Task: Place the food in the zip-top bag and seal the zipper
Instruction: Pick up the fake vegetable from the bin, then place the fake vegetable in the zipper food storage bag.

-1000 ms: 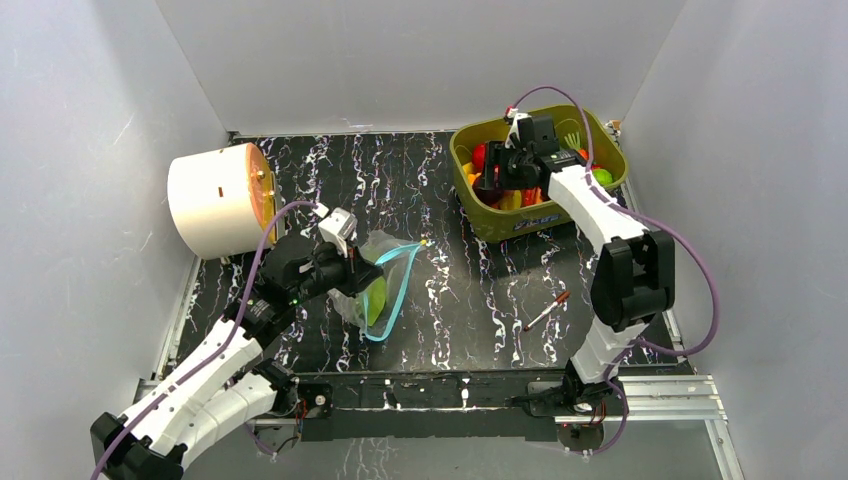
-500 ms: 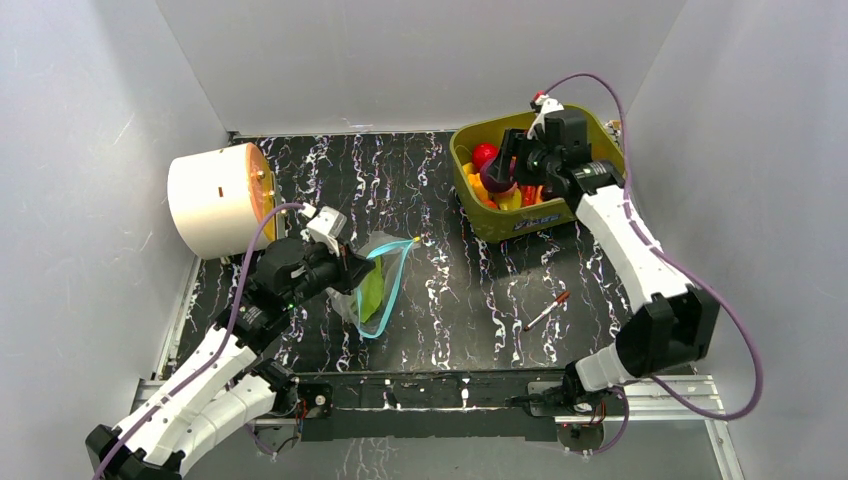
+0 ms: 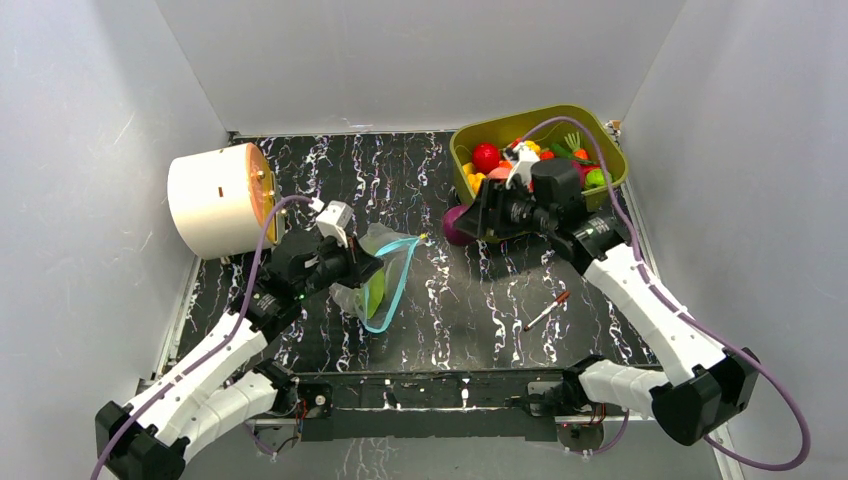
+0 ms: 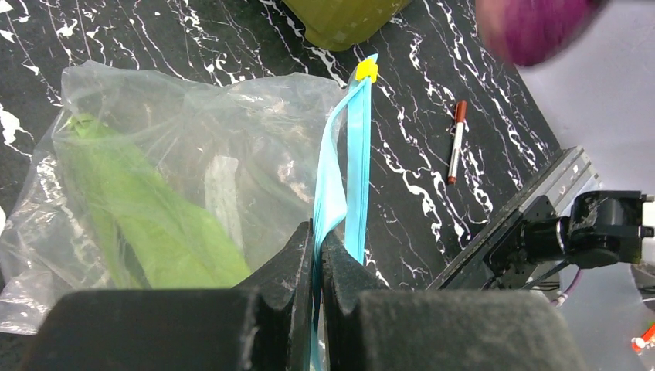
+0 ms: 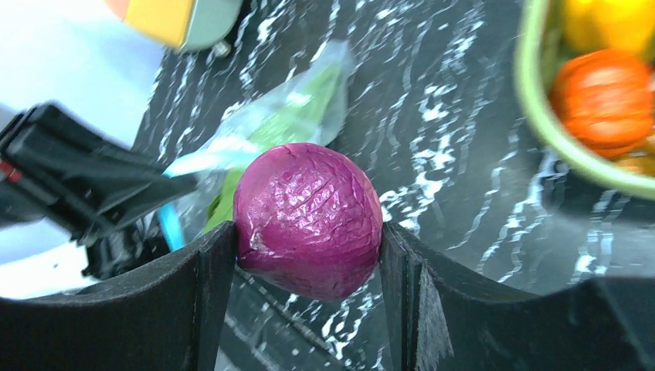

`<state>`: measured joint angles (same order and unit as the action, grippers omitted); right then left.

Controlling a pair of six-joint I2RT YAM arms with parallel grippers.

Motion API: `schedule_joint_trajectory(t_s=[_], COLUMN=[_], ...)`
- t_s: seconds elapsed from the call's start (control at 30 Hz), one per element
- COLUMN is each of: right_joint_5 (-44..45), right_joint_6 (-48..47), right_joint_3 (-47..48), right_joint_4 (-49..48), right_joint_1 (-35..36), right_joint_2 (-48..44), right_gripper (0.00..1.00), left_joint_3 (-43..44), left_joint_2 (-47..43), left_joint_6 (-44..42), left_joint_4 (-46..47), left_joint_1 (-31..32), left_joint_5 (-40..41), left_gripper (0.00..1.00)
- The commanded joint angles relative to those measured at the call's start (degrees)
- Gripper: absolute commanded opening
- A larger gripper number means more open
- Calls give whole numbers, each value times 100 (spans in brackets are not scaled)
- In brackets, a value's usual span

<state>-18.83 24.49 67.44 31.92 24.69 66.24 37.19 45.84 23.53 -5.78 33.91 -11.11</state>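
Clearly we saw the left gripper pinched tight on the zipper, its jaws together with the light-blue strip between them, lifting one lip of the zip-top bag. The bag lay on the desk left of the middle, towards the near edge. Its mouth stood open, and a green leaf lay inside it.

The right gripper was clamped on a purple onion, one finger against each side. We found the onion held above the desk, between the bag and the olive-green tub in the far right corner, and apart from the bag. Other toy foods lay in the tub, a red apple among them.

A red-and-white pen lay towards the near right corner. A white drum lay on its side by the left edge.
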Motion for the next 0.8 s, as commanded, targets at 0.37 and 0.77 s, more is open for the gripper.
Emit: schedule_joint_trajectory(t_s=[0.37,0.77], right_joint_5=[-344,12], right_joint_6=[1645,2406], right_joint_3=[-830,-1088], right_joint_4=[-1798,-2321], right_joint_1=[1614,2097], right_joint_2=[-255,178], right_gripper=[40,46], left_joint_3=[623,659], left_joint_2=[295,225], left_joint_6=[644,890], left_joint_4=[482,567], left_joint_1=[-25,-26], left_joint_5=[-124,-301], left_gripper=[0,0])
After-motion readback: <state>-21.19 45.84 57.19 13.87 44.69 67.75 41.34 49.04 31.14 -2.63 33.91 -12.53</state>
